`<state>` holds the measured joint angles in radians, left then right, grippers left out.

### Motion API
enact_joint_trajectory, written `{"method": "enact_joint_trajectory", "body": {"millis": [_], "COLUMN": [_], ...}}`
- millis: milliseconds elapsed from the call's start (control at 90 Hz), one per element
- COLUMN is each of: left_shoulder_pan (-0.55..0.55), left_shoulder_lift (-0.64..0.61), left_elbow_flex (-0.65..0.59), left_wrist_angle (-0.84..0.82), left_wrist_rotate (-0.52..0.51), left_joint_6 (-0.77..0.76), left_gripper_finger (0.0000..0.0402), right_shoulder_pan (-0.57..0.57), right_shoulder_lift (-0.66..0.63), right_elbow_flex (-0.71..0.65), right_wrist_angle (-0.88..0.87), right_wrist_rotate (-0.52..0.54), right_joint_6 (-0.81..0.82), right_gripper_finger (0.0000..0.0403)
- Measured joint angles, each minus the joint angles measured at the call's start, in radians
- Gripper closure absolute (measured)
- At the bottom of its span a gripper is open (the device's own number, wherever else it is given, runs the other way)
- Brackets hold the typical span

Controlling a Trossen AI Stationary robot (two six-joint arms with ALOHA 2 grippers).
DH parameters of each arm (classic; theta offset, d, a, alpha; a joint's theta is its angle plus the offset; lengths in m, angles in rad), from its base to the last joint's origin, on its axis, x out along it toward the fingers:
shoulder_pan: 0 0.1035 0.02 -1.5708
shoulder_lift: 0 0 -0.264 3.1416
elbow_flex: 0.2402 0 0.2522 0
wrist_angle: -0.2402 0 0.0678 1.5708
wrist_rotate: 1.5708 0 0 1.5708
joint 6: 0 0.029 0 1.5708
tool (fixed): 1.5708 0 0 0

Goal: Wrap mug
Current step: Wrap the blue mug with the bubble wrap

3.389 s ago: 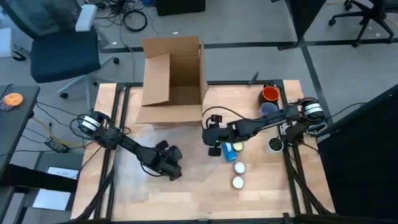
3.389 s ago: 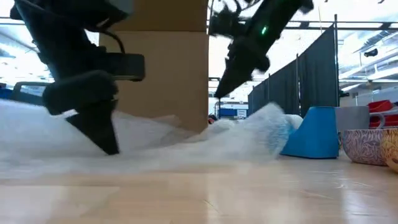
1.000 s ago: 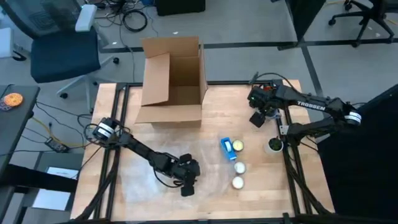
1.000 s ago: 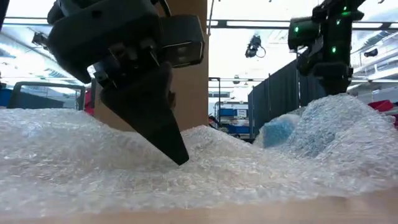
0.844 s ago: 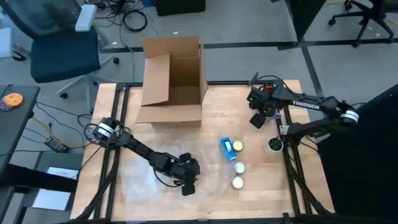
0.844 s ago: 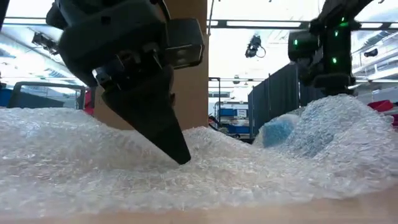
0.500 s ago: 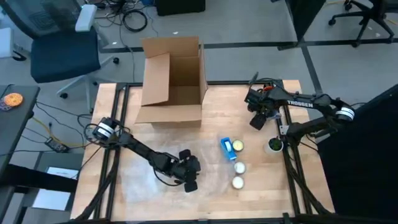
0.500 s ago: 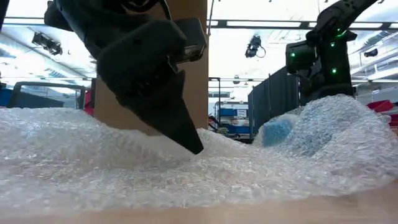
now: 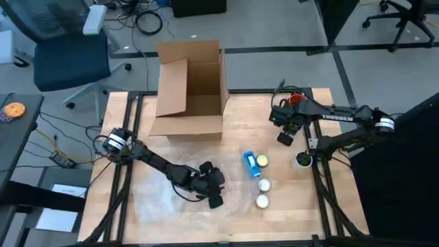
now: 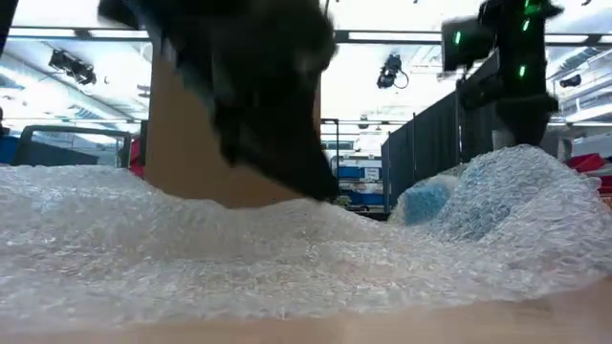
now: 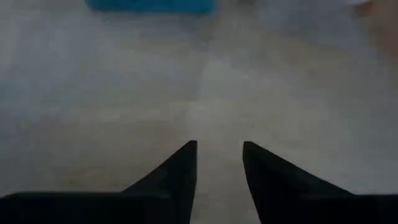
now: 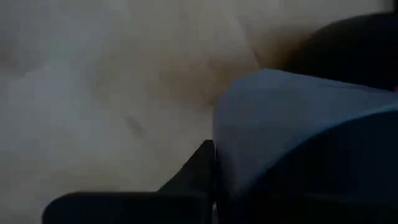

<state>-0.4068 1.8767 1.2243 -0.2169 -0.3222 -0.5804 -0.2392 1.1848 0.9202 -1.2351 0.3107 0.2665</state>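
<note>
The wooden worktop (image 9: 233, 130) carries an open cardboard box (image 9: 190, 88) at its far edge. A sheet of bubble wrap (image 10: 191, 248) lies spread over the near left part of the worktop, heaped up in the low view. The left gripper (image 9: 213, 200) is low over the wrap near the worktop's middle, its fingers (image 11: 180, 171) set narrowly apart with nothing between them. The right gripper (image 9: 286, 136) is at the far right, holding a grey-blue mug (image 12: 286, 130) against one finger. A blue tape dispenser lies near the middle, with small cups (image 9: 263, 193) just beside it.
</note>
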Motion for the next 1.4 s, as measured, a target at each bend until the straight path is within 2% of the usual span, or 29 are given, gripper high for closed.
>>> {"method": "enact_joint_trajectory", "body": {"millis": [133, 256, 378, 500, 644, 811, 900, 1000, 1122, 1267, 1400], "left_shoulder_pan": [-0.035, -0.087, -0.109, -0.103, -0.061, 0.01, 0.063, 0.121, 0.155, 0.137, 0.079], "left_shoulder_lift": [-0.036, -0.037, -0.038, -0.035, -0.04, -0.041, -0.035, -0.034, -0.034, -0.034, -0.032], "left_elbow_flex": [0.123, 0.189, 0.136, 0.01, -0.144, -0.227, -0.221, -0.198, -0.148, -0.078, 0.039], "left_wrist_angle": [-0.274, -0.49, -0.525, -0.453, -0.272, -0.027, 0.013, -0.032, -0.183, -0.381, -0.57], "left_wrist_rotate": [0.004, 0.005, 0.01, 0.019, 0.07, 0.037, 0.003, 0.004, 0.072, 0.12, 0.134], "left_joint_6": [-0.005, -0.08, -0.204, -0.293, -0.354, -0.256, -0.146, -0.061, -0.021, -0.014, 0.001], "left_gripper_finger": [0.0286, 0.0286, 0.0286, 0.0286, 0.0286, 0.0286, 0.0286, 0.0286, 0.0286, 0.0286, 0.0286], "right_shoulder_pan": [0.204, 0.391, 0.558, 0.67, 0.711, 0.717, 0.717, 0.721, 0.721, 0.705, 0.698], "right_shoulder_lift": [-0.022, -0.009, 0.039, 0.13, 0.247, 0.393, 0.475, 0.561, 0.651, 0.723, 0.738], "right_elbow_flex": [0.064, 0.089, 0.09, 0.09, 0.101, 0.225, 0.333, 0.458, 0.566, 0.621, 0.635], "right_wrist_angle": [0.041, 0.178, 0.412, 0.662, 0.818, 0.726, 0.657, 0.59, 0.538, 0.492, 0.472], "right_wrist_rotate": [-0.019, -0.023, -0.031, -0.029, -0.029, -0.026, -0.025, -0.022, -0.024, -0.026, -0.018], "right_joint_6": [0.092, 0.134, 0.106, 0.036, -0.04, -0.11, -0.18, -0.266, -0.364, -0.43, -0.433], "right_gripper_finger": [0.0402, 0.0402, 0.0402, 0.0402, 0.0403, 0.0403, 0.0403, 0.0403, 0.0403, 0.0403, 0.0403]}}
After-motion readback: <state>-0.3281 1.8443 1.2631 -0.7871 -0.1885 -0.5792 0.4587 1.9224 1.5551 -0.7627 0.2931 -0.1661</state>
